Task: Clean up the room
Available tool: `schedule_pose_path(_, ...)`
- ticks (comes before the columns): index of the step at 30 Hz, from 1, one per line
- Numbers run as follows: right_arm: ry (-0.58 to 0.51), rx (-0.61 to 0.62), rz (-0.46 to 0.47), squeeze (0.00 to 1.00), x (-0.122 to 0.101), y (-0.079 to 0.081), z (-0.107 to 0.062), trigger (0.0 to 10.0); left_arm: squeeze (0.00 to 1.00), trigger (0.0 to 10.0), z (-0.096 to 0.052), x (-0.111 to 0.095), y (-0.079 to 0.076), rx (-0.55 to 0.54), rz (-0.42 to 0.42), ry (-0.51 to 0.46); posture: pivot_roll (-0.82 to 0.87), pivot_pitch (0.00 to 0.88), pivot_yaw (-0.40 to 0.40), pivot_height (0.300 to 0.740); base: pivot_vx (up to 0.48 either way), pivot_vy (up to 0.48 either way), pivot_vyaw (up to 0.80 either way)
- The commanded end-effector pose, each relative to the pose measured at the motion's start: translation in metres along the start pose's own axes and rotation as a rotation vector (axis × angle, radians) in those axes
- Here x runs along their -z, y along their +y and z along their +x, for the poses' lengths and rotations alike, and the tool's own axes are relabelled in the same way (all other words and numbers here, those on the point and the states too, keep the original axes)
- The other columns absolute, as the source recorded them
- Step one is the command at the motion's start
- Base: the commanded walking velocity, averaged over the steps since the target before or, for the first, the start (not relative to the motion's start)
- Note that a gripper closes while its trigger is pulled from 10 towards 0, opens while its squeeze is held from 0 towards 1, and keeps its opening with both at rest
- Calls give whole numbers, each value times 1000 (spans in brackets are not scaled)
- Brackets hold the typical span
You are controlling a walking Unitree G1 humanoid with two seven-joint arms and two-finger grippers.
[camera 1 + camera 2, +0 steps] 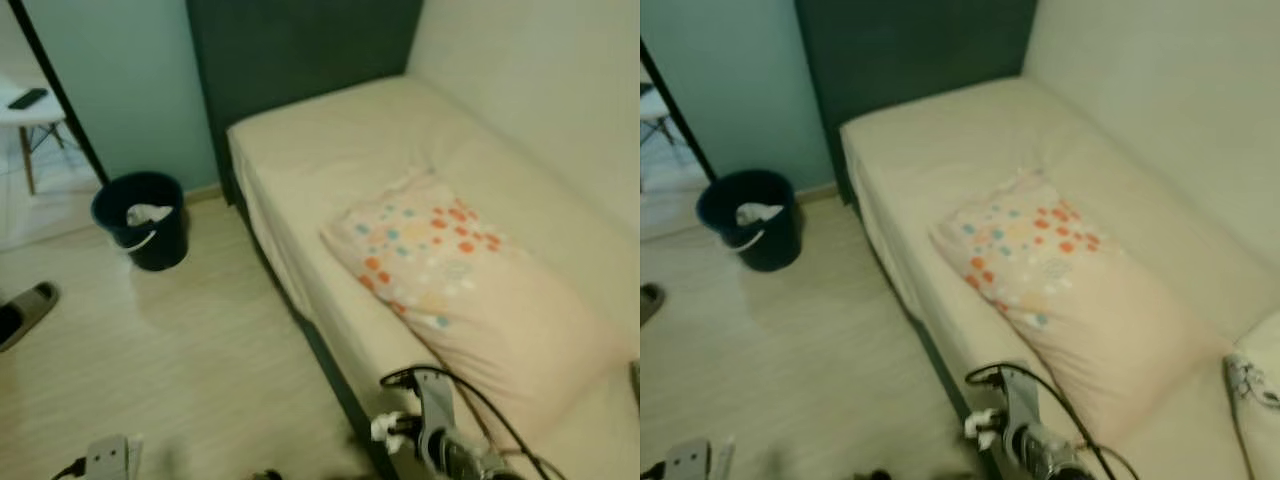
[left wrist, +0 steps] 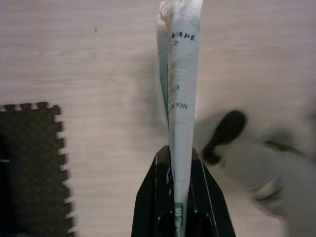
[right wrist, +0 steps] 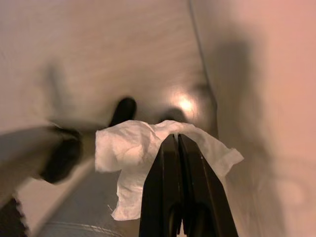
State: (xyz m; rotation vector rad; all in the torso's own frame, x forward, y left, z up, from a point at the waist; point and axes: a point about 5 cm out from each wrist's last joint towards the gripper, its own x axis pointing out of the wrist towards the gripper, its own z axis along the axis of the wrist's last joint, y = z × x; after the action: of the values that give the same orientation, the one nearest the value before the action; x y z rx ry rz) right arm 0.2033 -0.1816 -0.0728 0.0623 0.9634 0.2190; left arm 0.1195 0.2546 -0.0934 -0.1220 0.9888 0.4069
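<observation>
The left gripper [image 2: 180, 163] is clamped on a flat, folded white paper packet with green print [image 2: 178, 74], which stands straight up out of the 2 black fingers in the middle of the left wrist view, above pale wood-look floor and a dark foam puzzle mat [image 2: 30, 168] at the lower left. The right gripper [image 3: 177, 148] is pinched tight on a crumpled white tissue [image 3: 133, 153], which drapes to both sides of the fingertips at the centre of the right wrist view.

In the left eye view, a dark blue round bin [image 1: 142, 218] with white rubbish already inside sits at the left of the frame, against the pale blue wall. The cream bed [image 1: 330, 150] with a pale pillow dotted orange and blue [image 1: 450, 290] fills the right half.

The tissue is held by only a small fold, so walking jolts could shake it loose. The stiff packet may catch the bin rim if lowered at a slant.

Both arms appear to hang low and point down at the floor; silver wrist hardware with black cables [image 1: 440, 430] shows at the bottom edge.
</observation>
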Motion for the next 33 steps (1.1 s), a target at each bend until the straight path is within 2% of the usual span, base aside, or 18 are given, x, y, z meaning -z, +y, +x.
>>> schedule_pose_path(1,13,-5,-12,0,3,1,0,10000,0,10000,-3,13,3,-6,3,43,-45,0,-1,730,0,0,725)
schedule_pose_path(3,13,-5,-13,0,3,1,0,10000,0,10000,-3,13,1,-4,4,42,-45,0,-1,730,0,0,725)
schedule_pose_path(5,12,-6,-15,0,3,1,0,10000,0,10000,-2,10,-6,8,9,37,-45,0,-1,730,0,0,725)
schedule_pose_path(13,-2,2,8,0,2,1,0,10000,0,10000,-1,7,-11,33,-3,28,-46,0,5,730,0,0,727)
schedule_pose_path(15,-16,26,51,0,1,1,0,10000,0,10000,0,5,-12,49,-11,18,-48,0,9,730,0,0,0)
schedule_pose_path(21,-14,24,42,0,1,1,1,10000,0,10000,1,-1,-11,35,-48,-14,-45,0,11,730,327,0,0)
schedule_pose_path(23,-21,20,43,0,-2,2,1,10000,0,10000,2,-8,-11,31,-61,-36,-45,0,11,730,480,0,0)
schedule_pose_path(25,-39,9,30,0,-9,4,2,10000,0,10000,5,-27,-12,32,-81,-97,-48,0,16,730,480,0,0)
schedule_pose_path(29,-45,3,19,0,-12,5,3,10000,0,10000,6,-34,-12,35,-84,-118,-48,0,16,730,480,0,0)
schedule_pose_path(30,-55,-5,-5,0,-17,6,4,10000,0,10000,7,-47,-15,45,-87,-154,-48,0,19,730,480,0,0)
schedule_pose_path(31,-55,-5,-5,0,-17,6,4,10000,0,10000,7,-47,-15,45,-87,-154,-48,0,19,730,480,0,0)
schedule_pose_path(33,-71,-30,-33,0,-26,9,5,10000,0,10000,8,-66,-24,74,-79,-212,-48,0,16,730,480,0,394)
